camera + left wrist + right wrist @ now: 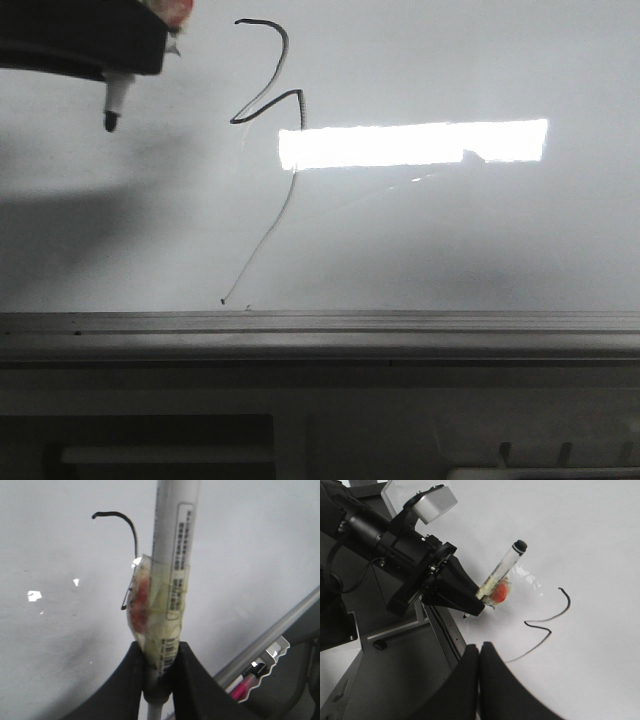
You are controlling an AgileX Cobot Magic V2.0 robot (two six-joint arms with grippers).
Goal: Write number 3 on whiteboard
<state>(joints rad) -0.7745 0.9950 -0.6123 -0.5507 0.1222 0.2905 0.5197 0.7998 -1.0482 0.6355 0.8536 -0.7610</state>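
Left gripper [479, 600]: we have it clamped on one marker pen [501, 571], jaws closed round the taped part of the barrel; the black tip is at the far left, lifted off the line and pointing at bare board.
Right gripper [480, 650]: jaws pressed together with nothing between them, hanging above the board's near edge, apart from the marker.
Whiteboard [480, 250]: one glossy white-grey surface with a grey frame along its near side and a bright rectangular light patch right of centre.
Number 3 [268, 95]: one black drawn line, left of centre; curved top at the far end, sharp zigzag in the middle, then a thin faint tail running to a dot close to the frame.
Progress: we judge the writing essentially done, since a crude stretched 3 is on the board and the tip is clear of it.
Left to do: little, we think; the lower bowl reads as a tail, not a curve.
Count: two grippers, one pen held, one figure, one board.
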